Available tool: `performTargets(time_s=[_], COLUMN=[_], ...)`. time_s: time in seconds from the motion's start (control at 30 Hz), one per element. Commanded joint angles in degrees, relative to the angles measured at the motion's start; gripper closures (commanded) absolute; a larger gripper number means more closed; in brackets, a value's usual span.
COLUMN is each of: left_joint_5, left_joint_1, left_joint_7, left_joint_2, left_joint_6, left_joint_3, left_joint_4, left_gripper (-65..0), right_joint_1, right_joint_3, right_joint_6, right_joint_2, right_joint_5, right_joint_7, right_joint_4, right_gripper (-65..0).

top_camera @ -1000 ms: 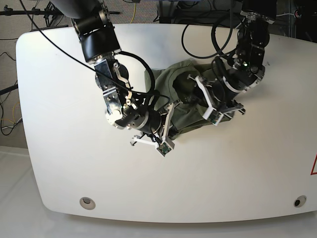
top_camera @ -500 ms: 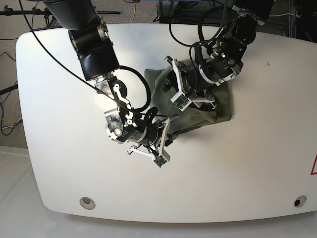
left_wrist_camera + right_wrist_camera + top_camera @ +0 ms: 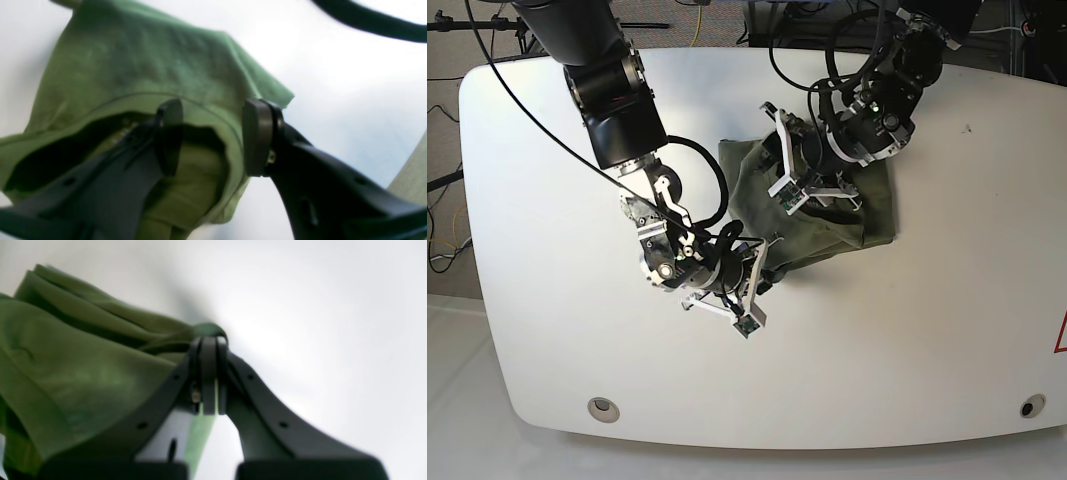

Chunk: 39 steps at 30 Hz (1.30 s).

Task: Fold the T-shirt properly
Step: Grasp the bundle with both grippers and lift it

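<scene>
The T-shirt [image 3: 827, 215] lay bunched in the middle of the white desk [image 3: 547, 300], a little above and right of centre in the base view, its olive cloth doubled into a rough block with a straight edge along the right side. I could read no print, brand or label on the cloth in any view; the seam lines were all that showed.

My right pincer [image 3: 208, 340] sat at the lower left corner of the bundle in the base view [image 3: 762, 270]. In the right wrist view its 2 fingers were pressed together with a small twist of green fabric caught at the tips, and folds of the shirt spread away to the left of the frame.

My left pincer [image 3: 211, 136] hung over the upper part of the bundle in the base view [image 3: 812, 185]. In the left wrist view its 2 pads [image 3: 255, 136] stood apart, the gap moderate, with a hemmed edge of the shirt passing between them. I could not tell whether either pad touched the cloth. That view was soft and blurred.

At the far right edge of the base view a red mark [image 3: 1061, 335] was cut off by the frame and could not be read.
</scene>
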Motion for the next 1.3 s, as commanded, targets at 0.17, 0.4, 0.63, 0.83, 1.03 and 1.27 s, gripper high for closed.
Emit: performTargets(time_s=[0.17, 0.4, 0.63, 0.83, 1.03, 1.27], left_joint_5=[-0.3, -0.3, -0.3, -0.3, -0.3, -0.3], left_joint_1=[-0.1, 0.1, 0.1, 0.4, 1.0, 1.1], left_joint_7=[-1.1, -1.1, -1.1, -1.1, -1.4, -1.5], left_joint_2=[-1.9, -2.9, -3.6, -4.0, -4.8, -5.6], left_joint_6=[0.2, 0.2, 0.0, 0.0, 0.0, 0.0], left_joint_3=[-2.3, -5.9, -8.8, -10.9, -12.0, -12.4], left_joint_4=[-1.7, -5.8, -10.1, -12.0, -12.8, -13.1], left_gripper=[-25.6, -25.6, -25.6, -25.6, -25.6, -25.6], right_joint_1=[0.8, 0.6, 0.6, 0.8, 0.7, -0.4], right_joint_3=[0.2, 0.2, 0.0, -0.4, -4.4, -5.8], right_joint_6=[0.4, 0.4, 0.4, 0.4, 0.4, 0.4], right_joint_2=[0.4, 0.8, 0.5, -0.1, -0.4, -0.4], right_joint_5=[0.4, 0.4, 0.4, 0.4, 0.4, 0.4], right_joint_7=[1.9, 3.7, 3.8, 5.4, 9.6, 10.7], right_joint_4=[0.8, 0.7, -0.5, -5.5, -10.5, -12.4], right_gripper=[0.0, 0.0, 0.0, 0.0, 0.0, 0.0])
